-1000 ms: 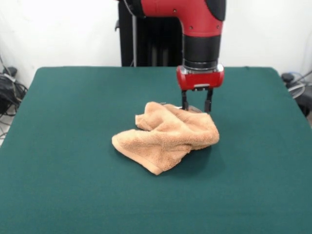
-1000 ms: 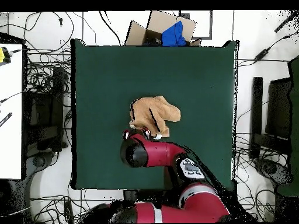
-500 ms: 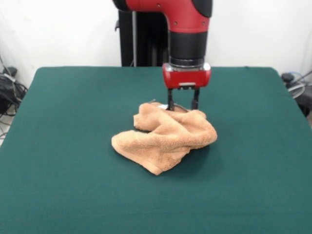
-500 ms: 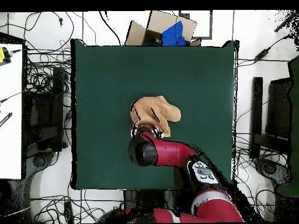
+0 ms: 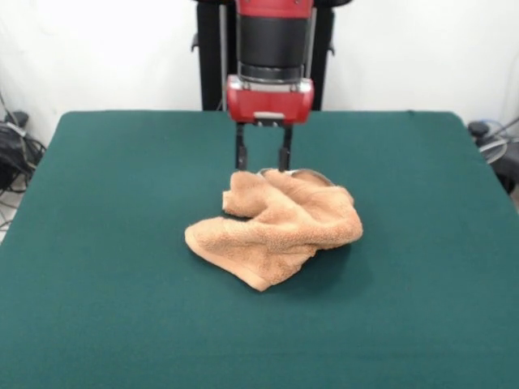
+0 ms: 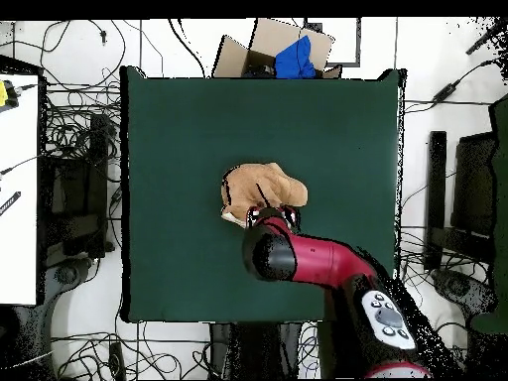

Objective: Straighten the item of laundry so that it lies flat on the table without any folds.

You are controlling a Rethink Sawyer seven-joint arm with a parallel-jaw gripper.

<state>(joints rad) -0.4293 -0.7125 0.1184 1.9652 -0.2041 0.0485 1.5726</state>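
The item of laundry (image 5: pixel 276 225) is a light orange-tan towel, crumpled in a folded heap near the middle of the table (image 5: pixel 97 243). In the overhead view the towel (image 6: pixel 260 187) lies just beyond the arm's red wrist. My gripper (image 5: pixel 263 166) hangs upright at the heap's far edge, towards its left end, with the tips level with the top of the cloth. Its two black fingers (image 5: pixel 241 154) stand apart, open, with nothing between them. From above, the gripper (image 6: pixel 271 213) sits at the towel's edge nearest the robot base.
A cardboard box (image 6: pixel 260 45) with a blue thing in it stands beyond one table edge in the overhead view. Cables and dark equipment (image 6: pixel 74 189) surround the table on the floor. The green cloth (image 6: pixel 337 129) spreads wide around the towel.
In the front view my gripper has slid left along the towel's far edge and risen a little. The towel has barely changed shape.
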